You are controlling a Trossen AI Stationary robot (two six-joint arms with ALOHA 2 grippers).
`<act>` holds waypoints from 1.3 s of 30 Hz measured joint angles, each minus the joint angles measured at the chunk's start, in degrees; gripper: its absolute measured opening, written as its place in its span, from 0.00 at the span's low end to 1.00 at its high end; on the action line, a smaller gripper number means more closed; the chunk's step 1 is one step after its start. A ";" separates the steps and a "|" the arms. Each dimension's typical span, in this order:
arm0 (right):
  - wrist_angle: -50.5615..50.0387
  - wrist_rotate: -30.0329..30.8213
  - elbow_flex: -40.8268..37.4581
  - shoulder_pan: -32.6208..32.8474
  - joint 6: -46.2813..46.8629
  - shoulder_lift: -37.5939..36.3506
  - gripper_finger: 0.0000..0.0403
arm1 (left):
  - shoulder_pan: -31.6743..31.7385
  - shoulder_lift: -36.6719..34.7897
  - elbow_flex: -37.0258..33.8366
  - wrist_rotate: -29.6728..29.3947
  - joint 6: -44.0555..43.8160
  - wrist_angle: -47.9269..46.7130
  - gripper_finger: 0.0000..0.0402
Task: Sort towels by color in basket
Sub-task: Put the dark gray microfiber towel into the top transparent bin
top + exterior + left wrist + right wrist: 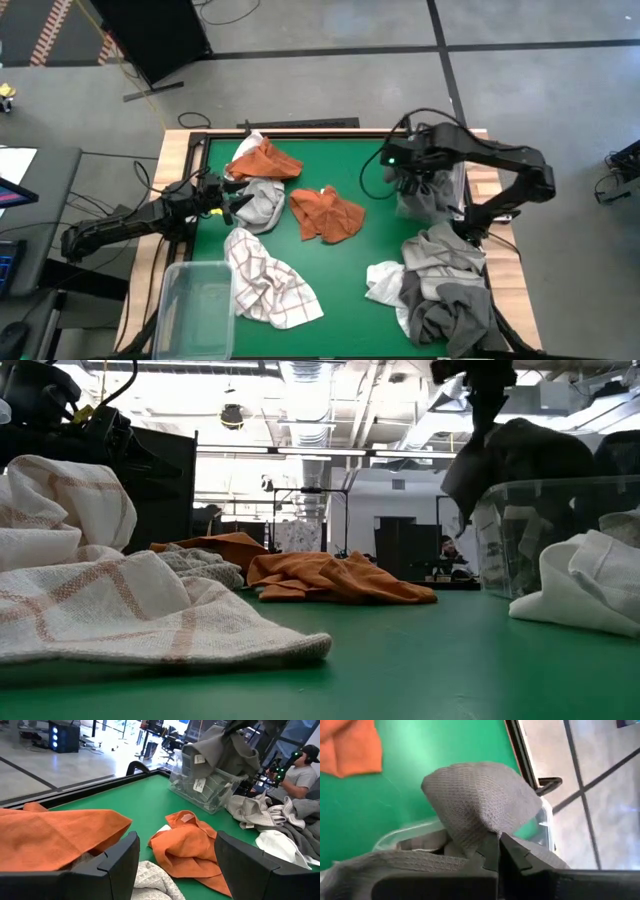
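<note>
Two pincers differ: the right pincer (pixel 497 851) pinches a grey towel (pixel 480 802) above the clear bin (pixel 432 192) to drop it there; the left pincer (pixel 228 195) waits open over another grey towel (pixel 264 160).

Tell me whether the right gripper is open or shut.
Shut: the right gripper pinches a fold of a grey towel between closed fingers, above the clear bin.

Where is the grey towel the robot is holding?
In the high view the grey towel hangs from the right gripper over the clear bin at the table's right back, its fingers pinched shut on the cloth.
</note>
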 joint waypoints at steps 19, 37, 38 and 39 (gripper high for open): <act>8.85 -15.07 -0.26 -5.86 -11.45 -18.64 0.06 | -0.02 0.01 0.09 0.15 0.06 -2.13 0.61; 5.96 -15.48 -9.38 -6.34 -6.36 -31.61 0.06 | -0.01 0.01 0.02 -0.07 0.02 -1.44 0.61; 6.05 -15.45 -11.65 -6.75 -6.82 -32.01 0.06 | -0.01 0.01 0.00 -0.07 0.02 -1.41 0.61; 6.10 -15.49 -14.14 -7.37 -7.42 -32.46 0.06 | -0.01 0.01 0.00 -0.08 -0.01 -1.40 0.61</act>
